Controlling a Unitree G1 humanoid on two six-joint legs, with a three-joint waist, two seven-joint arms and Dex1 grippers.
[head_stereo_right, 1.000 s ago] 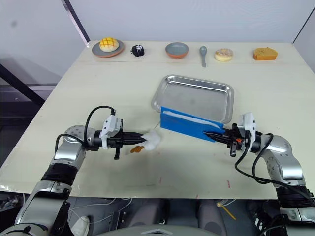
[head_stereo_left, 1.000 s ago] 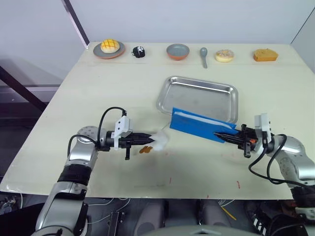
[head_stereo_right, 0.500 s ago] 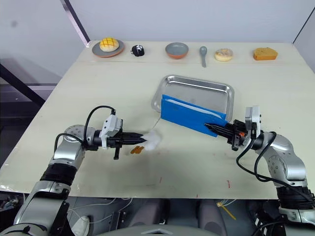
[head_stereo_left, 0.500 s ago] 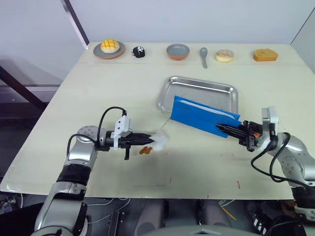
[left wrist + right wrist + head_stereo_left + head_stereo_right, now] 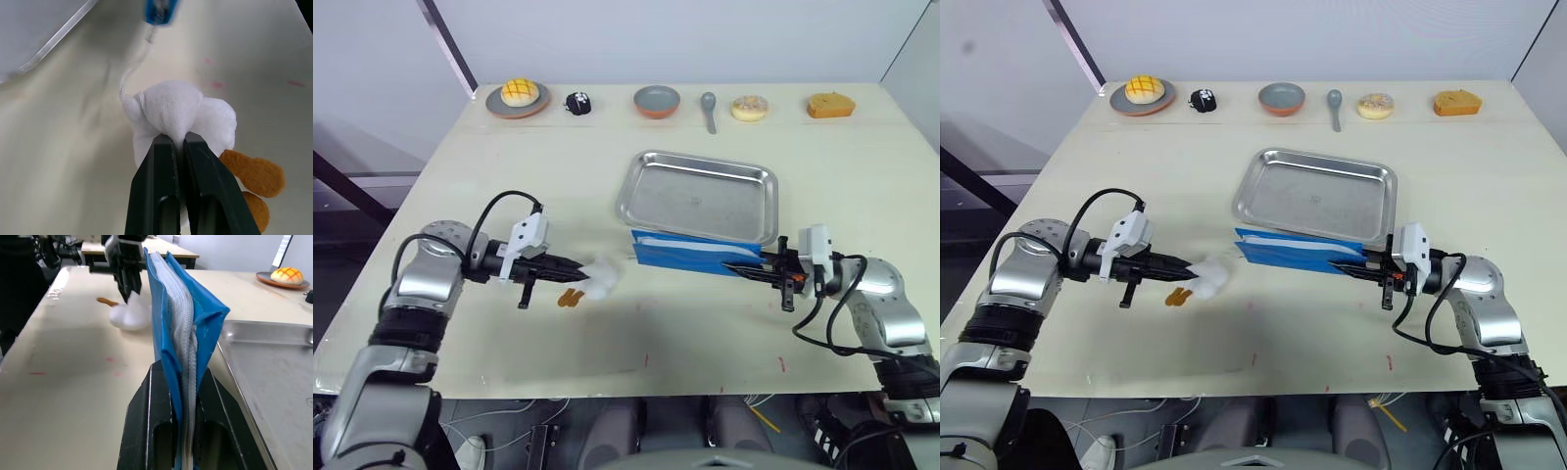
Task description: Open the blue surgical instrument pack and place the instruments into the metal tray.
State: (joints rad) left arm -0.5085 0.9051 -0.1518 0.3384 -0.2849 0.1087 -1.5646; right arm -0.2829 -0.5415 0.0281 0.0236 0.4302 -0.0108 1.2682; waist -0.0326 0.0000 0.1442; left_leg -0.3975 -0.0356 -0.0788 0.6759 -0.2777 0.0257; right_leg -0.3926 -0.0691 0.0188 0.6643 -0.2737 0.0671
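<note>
Near the worktop's front edge, both grippers clamped on soft items.
Right gripper (image 5: 1359,266) pinches the flat bright-blue fabric pack (image 5: 1298,252), held in the air just in front of the shiny rectangular steel tray (image 5: 1317,196), whose floor lies bare. Left gripper (image 5: 1178,264) is closed on a white plush toy (image 5: 176,110) with orange feet. Bare worktop (image 5: 1136,162) stretches toward the left edge.

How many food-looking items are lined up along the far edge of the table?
3: a yellow bun on its plate at far left, a sprinkled donut right of the spoon, and an orange cake piece at far right.
</note>
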